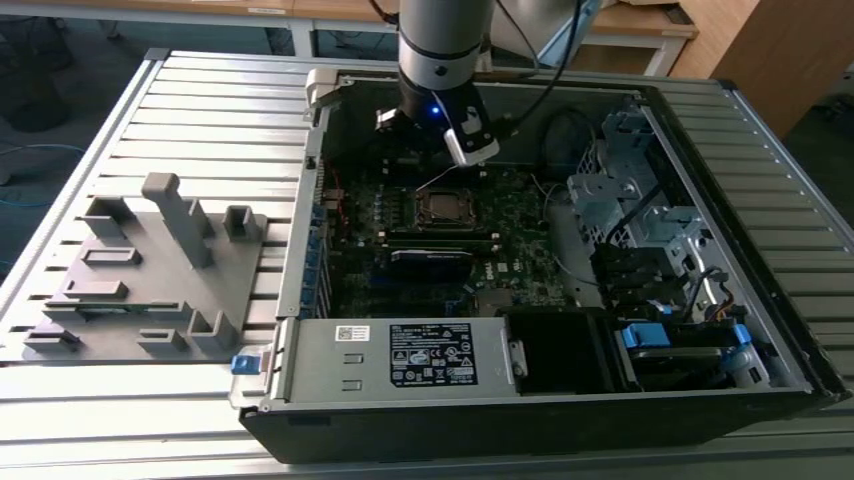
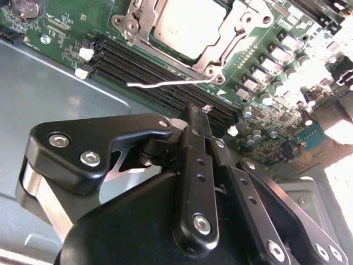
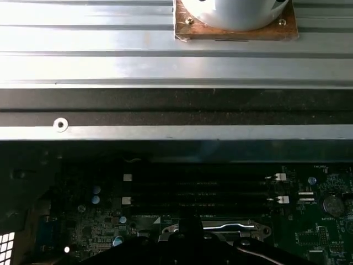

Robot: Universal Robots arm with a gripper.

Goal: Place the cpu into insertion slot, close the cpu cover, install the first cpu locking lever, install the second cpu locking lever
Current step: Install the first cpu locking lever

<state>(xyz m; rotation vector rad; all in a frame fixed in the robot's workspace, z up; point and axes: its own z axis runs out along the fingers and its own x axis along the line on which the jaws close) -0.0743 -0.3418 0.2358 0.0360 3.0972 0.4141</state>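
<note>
From my desk I read the gripper (image 1: 462, 148) as hanging low inside the open computer case (image 1: 787, 300), over the far part of the motherboard (image 1: 521, 270); whether it is open or closed I cannot tell, and I see nothing held in it. The cpu (image 2: 187, 27) already lies in the insertion slot (image 1: 446, 206) with the cpu cover (image 2: 165, 51) down around it as a silver frame. What matters to me is the locking lever (image 2: 165, 84), a thin bright wire. In the second wrist view it lies between the gripper's tip and the socket, crossing over the memory slots (image 2: 138, 62), one end at the socket's corner and the other free. So the lever looks unlatched to me, with the socket just beyond it and the gripper near but not touching. The exterior view adds what the wrist cameras lack: the wire slants up off the board from the socket toward the gripper, and the socket sits on the power supply (image 1: 400, 355) side of the gripper. The first wrist view gives me a bright bar (image 3: 226, 225) along the socket's edge (which lever that is, I cannot say) and the case wall (image 3: 165, 110) behind.
</note>
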